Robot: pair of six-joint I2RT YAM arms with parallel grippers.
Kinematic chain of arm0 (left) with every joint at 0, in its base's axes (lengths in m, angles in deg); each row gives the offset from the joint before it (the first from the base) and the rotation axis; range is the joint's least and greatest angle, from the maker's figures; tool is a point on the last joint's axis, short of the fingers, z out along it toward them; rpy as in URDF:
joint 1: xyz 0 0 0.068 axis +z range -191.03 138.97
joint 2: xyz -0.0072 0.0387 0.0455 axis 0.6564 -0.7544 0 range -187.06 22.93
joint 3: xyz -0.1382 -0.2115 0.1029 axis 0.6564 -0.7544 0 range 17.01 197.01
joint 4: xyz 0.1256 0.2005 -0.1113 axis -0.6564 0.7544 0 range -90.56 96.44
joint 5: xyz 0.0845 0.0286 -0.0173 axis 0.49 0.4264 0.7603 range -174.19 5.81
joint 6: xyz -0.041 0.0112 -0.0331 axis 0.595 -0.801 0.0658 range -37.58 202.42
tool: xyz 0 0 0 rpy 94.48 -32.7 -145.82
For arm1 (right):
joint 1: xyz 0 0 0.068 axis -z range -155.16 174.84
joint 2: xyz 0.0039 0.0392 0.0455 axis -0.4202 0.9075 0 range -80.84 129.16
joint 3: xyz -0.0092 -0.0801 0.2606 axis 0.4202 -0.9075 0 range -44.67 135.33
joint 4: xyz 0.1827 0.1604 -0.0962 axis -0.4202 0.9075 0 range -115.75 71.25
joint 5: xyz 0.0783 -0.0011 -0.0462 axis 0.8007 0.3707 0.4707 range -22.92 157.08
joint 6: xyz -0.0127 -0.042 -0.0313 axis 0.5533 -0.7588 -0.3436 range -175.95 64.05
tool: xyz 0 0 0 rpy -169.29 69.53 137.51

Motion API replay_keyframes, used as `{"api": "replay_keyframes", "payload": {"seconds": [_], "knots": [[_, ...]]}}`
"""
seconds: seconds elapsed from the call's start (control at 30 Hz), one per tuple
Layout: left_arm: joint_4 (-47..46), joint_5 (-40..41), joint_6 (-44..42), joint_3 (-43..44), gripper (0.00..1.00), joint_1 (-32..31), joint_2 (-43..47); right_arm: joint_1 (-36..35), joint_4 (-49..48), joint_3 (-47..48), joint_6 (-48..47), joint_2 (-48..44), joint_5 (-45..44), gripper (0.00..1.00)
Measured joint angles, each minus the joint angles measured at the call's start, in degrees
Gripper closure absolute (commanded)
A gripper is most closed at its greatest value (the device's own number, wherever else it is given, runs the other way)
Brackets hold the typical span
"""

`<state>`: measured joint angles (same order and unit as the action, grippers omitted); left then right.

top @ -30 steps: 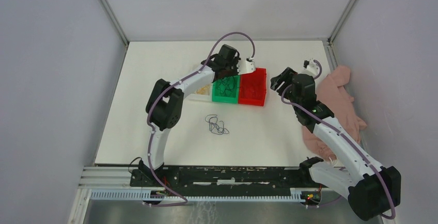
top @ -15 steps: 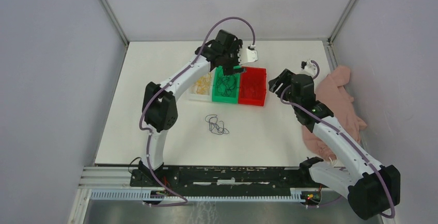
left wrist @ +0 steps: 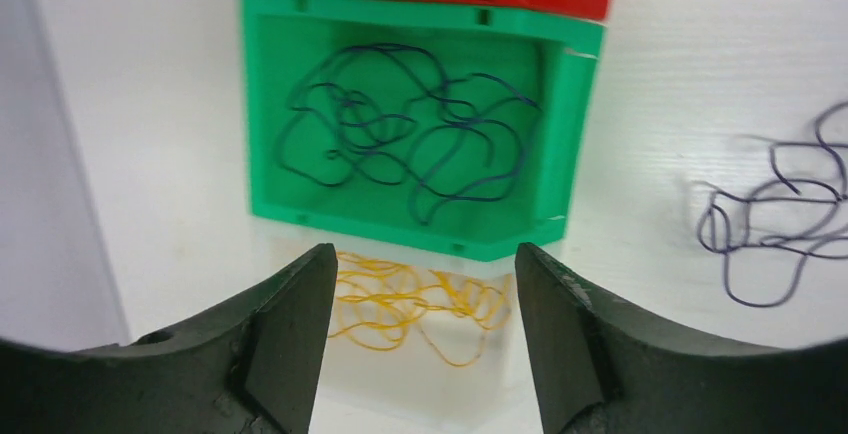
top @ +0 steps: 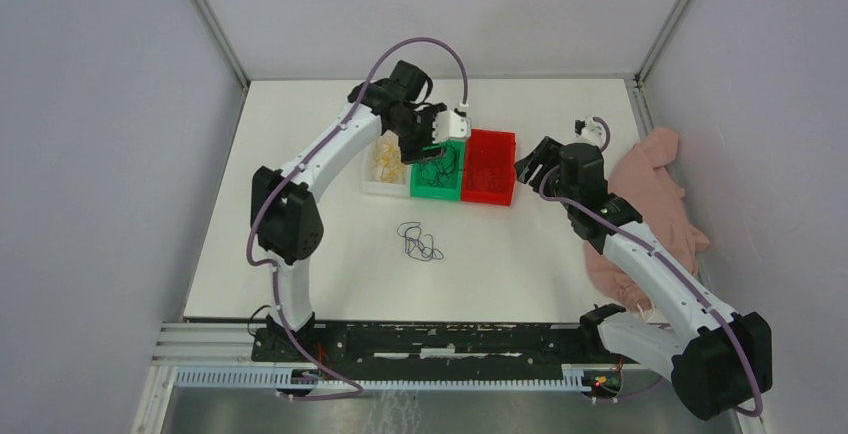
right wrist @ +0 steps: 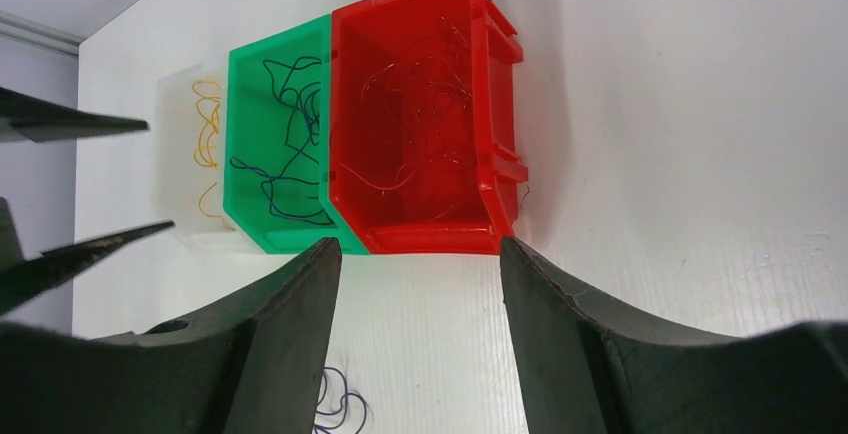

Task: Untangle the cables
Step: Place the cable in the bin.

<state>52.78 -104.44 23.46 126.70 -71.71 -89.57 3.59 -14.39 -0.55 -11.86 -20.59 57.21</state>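
Observation:
A dark blue-purple cable bundle (top: pixel 420 242) lies loose on the white table; it also shows in the left wrist view (left wrist: pixel 775 219). More dark blue cable (left wrist: pixel 400 124) lies in the green bin (top: pixel 437 182). Yellow cable (left wrist: pixel 405 304) lies in the clear bin (top: pixel 385 169). Thin red cable (right wrist: pixel 420 104) lies in the red bin (top: pixel 488 167). My left gripper (top: pixel 425 141) is open and empty above the green and clear bins. My right gripper (top: pixel 530 162) is open and empty just right of the red bin.
A pink cloth (top: pixel 655 209) lies at the table's right edge under the right arm. Grey walls enclose the table on three sides. A black rail (top: pixel 440 339) runs along the near edge.
The left arm has raised its gripper higher above the bins. The right gripper has shifted slightly left toward the red bin.

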Motion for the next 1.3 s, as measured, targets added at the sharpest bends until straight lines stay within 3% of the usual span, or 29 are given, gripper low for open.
{"api": "replay_keyframes", "payload": {"seconds": [0.07, 0.27, 0.4, 0.47, 0.83, 0.9, 1.07, 1.17, 1.3], "knots": [[2.1, 0.0, -1.8, -1.9, 0.44, -0.7, -0.5, 0.0, 0.0, 0.0, 0.0, 0.1, 0.2, 0.34], [4.3, 0.3, -4.6, -0.5, 0.58, -2.1, -5.5, 0.0, 0.0, 0.0, 0.0, 0.2, 0.3, 0.35], [3.0, 1.0, -5.8, 0.7, 0.86, -2.2, -9.2, 0.0, 0.0, 0.0, -0.1, 0.3, 0.1, 0.37], [1.7, 1.8, -6.3, 1.0, 0.96, -2.2, -10.9, 0.0, 0.0, 0.0, -0.4, 0.3, -0.1, 0.37], [-7.7, 2.9, -6.3, 1.2, 0.97, -2.7, -14.6, 0.0, -0.2, 0.0, -0.7, 1.0, -0.6, 0.4], [-9.2, 3.4, -6.3, 0.9, 0.91, -3.0, -14.7, 0.0, -0.3, 0.0, -0.7, 1.2, -0.5, 0.4], [-11.0, 3.8, -6.3, 0.7, 0.52, -3.2, -14.8, 0.0, -0.6, 0.0, -0.7, 1.4, -0.5, 0.38], [-10.6, 3.7, -6.3, 0.7, 0.17, -3.2, -14.6, 0.0, -0.6, 0.0, -0.7, 1.4, -0.2, 0.36], [-7.2, 3.6, -6.3, 1.1, 0.0, -3.2, -12.5, 0.0, -1.2, 0.0, -1.2, 1.4, 1.5, 0.33]]}}
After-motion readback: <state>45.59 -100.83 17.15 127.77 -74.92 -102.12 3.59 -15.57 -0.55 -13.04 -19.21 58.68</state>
